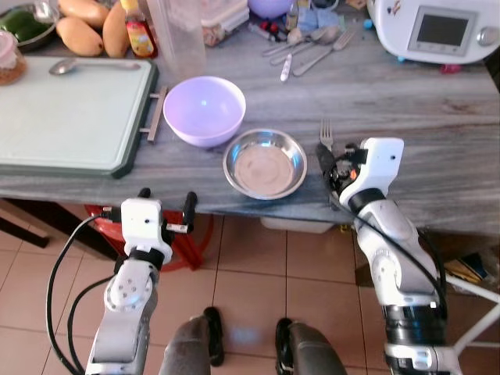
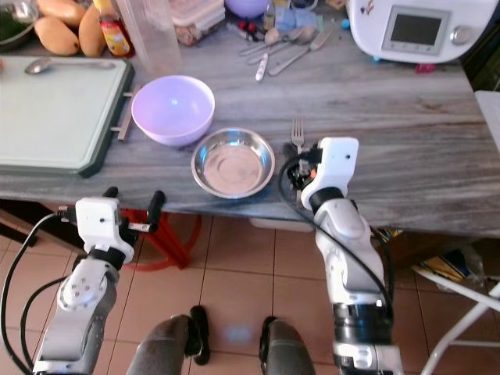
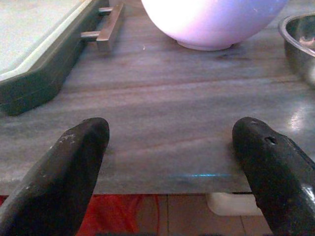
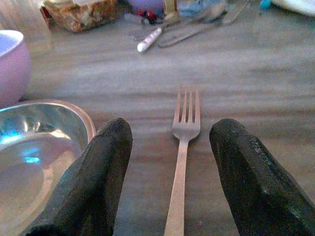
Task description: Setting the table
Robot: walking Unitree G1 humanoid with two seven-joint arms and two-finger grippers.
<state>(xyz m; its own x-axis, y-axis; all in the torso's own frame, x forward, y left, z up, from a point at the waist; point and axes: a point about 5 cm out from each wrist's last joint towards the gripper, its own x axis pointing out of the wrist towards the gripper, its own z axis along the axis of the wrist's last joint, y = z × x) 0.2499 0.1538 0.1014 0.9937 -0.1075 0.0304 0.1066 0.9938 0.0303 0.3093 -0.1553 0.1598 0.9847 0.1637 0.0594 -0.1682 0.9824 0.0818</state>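
A silver fork [image 4: 186, 125] lies on the grey stone counter [image 1: 422, 125], tines pointing away from me, just right of a steel bowl [image 1: 265, 162]. My right gripper [image 4: 172, 135] is open and low over the counter, one finger on each side of the fork's handle. A lilac bowl [image 1: 204, 109] stands behind and to the left of the steel bowl. My left gripper [image 1: 167, 198] is open and holds nothing. It sits at the counter's front edge, in front of the lilac bowl [image 3: 211, 19].
A pale green tray [image 1: 62, 109] with a spoon [image 1: 86, 66] fills the counter's left. Behind are mangoes [image 1: 82, 35], a sauce bottle [image 1: 139, 31], a clear tumbler [image 1: 176, 31], loose cutlery [image 1: 308, 48] and a white appliance [image 1: 437, 31]. A red stool [image 1: 191, 238] stands under the counter.
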